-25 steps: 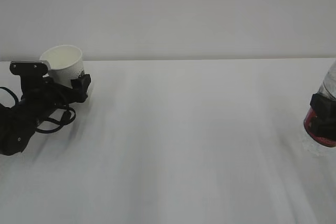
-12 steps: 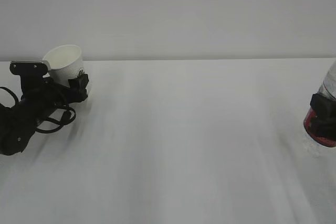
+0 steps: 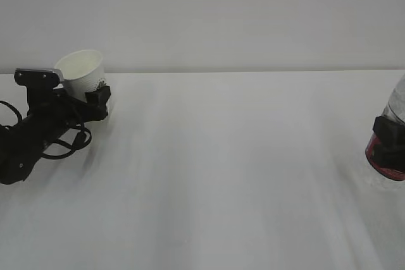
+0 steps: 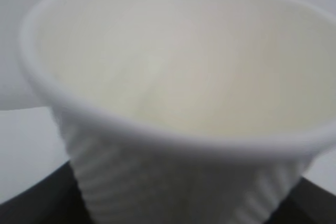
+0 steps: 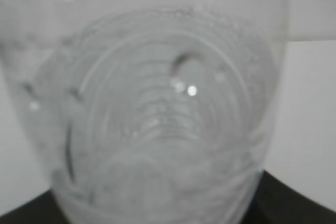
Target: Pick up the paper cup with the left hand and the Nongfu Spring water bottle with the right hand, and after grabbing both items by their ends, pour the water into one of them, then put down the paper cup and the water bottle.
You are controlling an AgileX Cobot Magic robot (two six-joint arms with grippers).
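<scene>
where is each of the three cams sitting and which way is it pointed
Exterior view: sits in front of the white table, looking across it at a slant toward the wall; shows the left hand around the paper cup and the right hand on the Nongfu Spring water bottle.
Left wrist view: on the left arm, facing the paper cup close up; dark finger edges at the bottom corners.
Right wrist view: on the right arm, facing the bottle; dark finger edges below.
Shared: exterior and left wrist views both show the cup.

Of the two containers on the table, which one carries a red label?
The Nongfu Spring water bottle at the far right edge, clear plastic, red-labelled; the paper cup at far left is plain white with a small dark logo.
</scene>
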